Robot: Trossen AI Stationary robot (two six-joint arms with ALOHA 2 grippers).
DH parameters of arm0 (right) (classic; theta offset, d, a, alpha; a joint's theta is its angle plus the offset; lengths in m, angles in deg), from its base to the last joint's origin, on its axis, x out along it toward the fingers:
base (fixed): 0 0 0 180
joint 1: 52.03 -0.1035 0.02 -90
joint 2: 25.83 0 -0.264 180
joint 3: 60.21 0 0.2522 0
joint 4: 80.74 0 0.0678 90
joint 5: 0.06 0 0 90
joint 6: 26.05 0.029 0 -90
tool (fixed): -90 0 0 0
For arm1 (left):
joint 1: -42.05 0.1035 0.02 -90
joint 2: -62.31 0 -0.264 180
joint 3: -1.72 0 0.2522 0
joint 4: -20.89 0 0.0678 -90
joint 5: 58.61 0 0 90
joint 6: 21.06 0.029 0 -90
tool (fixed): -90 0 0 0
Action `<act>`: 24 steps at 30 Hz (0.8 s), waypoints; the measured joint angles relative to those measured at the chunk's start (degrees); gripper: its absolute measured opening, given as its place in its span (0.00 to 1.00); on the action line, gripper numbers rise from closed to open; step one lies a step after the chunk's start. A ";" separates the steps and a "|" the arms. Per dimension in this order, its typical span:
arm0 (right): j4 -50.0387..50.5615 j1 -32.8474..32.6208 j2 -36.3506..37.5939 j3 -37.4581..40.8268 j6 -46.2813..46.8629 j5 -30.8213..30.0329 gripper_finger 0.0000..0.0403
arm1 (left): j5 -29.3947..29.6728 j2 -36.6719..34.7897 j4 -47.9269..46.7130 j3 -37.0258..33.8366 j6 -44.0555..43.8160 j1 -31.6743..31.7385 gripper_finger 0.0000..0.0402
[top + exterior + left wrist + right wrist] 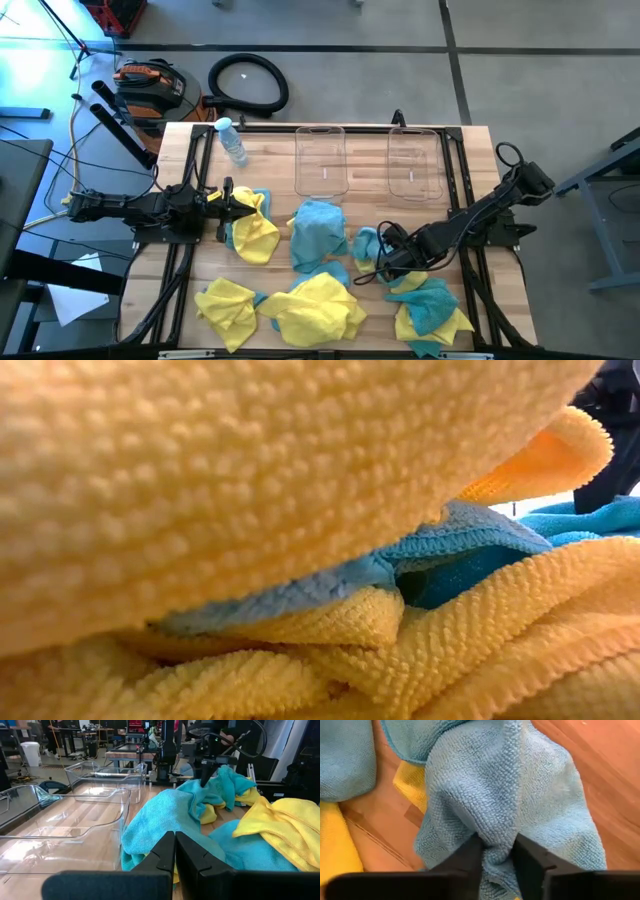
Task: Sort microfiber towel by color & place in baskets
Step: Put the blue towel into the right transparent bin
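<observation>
The right gripper (pixel 497 851) pinches a bunched fold of a teal towel (pixel 520 795), right of centre in the high view, below the two empty baskets (pixel 321 160). The left gripper (pixel 175 851), fingers shut and empty, waits at centre left beside a yellow towel (pixel 255 235). The cloth looks light, limp and grippy; a raised fold seems the best hold, though neighbouring towels may drag along.

Clear bottle with blue cap (pixel 231 139) on wooden table (pixel 480 170), black hose (pixel 248 82) on floor
</observation>
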 joint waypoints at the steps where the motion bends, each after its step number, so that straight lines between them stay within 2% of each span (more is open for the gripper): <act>1: 0.01 0.00 0.00 0.00 0.05 0.02 0.11 | 0.00 0.02 0.00 0.00 -0.02 -0.01 0.00; 3: 0.08 0.00 0.32 0.00 0.24 -0.02 0.03 | -0.01 0.02 0.00 0.00 0.00 0.01 0.00; 7: 2.48 0.01 2.49 -1.57 0.52 -2.63 0.05 | -0.01 0.00 0.00 0.00 0.00 -0.01 0.00; 11: 9.56 0.00 5.92 -5.90 0.54 -7.82 0.01 | -0.01 0.01 0.00 0.00 0.00 0.01 0.00; 16: 19.94 0.00 10.09 -13.73 0.45 -17.57 0.01 | 0.00 0.00 -0.02 0.00 0.00 0.01 0.00; 22: 34.87 0.63 13.42 -24.84 0.42 -32.73 0.01 | 0.00 0.02 -0.02 0.00 0.00 0.00 0.00; 24: 35.20 2.34 14.87 -27.30 -1.56 -37.35 0.01 | 0.00 0.01 -0.02 0.00 -0.01 0.00 0.00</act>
